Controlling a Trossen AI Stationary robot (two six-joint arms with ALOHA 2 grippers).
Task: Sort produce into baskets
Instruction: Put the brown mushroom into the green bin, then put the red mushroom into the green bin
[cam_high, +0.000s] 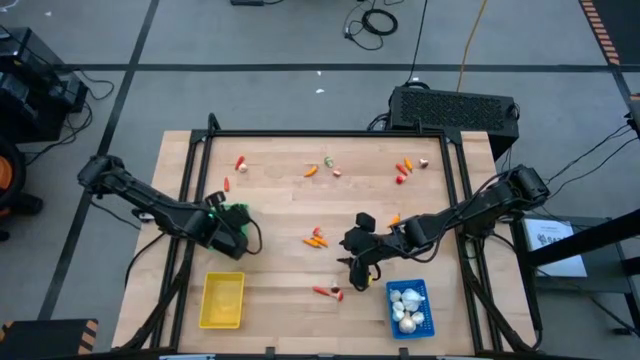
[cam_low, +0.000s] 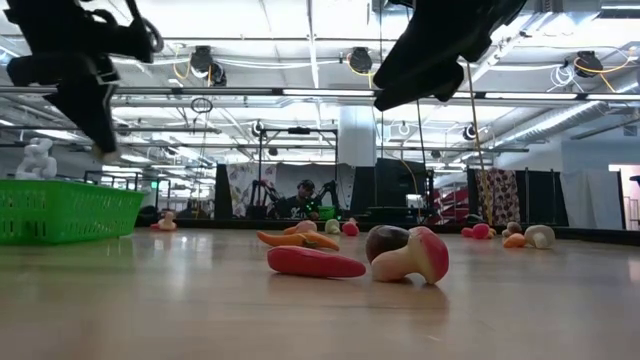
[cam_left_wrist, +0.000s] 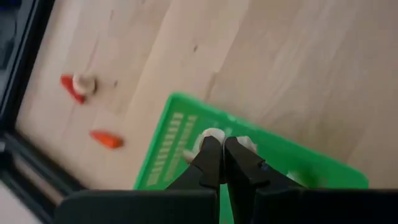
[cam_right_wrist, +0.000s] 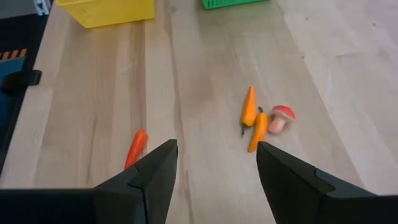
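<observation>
The green basket (cam_high: 232, 215) stands at the table's left with pale produce pieces (cam_left_wrist: 211, 134) inside. My left gripper (cam_left_wrist: 222, 155) hangs shut just above it, holding nothing. The yellow basket (cam_high: 222, 300) sits at the near left, and the blue basket (cam_high: 408, 307), holding white bulbs, at the near right. My right gripper (cam_right_wrist: 217, 162) hovers open above the table's middle (cam_high: 357, 262), empty. Ahead of it lie two orange carrots (cam_right_wrist: 254, 118) and a mushroom (cam_right_wrist: 281, 118). An orange-red piece (cam_right_wrist: 135, 147) lies by one finger.
Loose produce lies across the far half of the table (cam_high: 320, 168), at the far left (cam_high: 240, 163) and the far right (cam_high: 405, 170). A red piece and a mushroom (cam_low: 410, 255) lie near the front edge. A black frame (cam_high: 330, 133) borders the table.
</observation>
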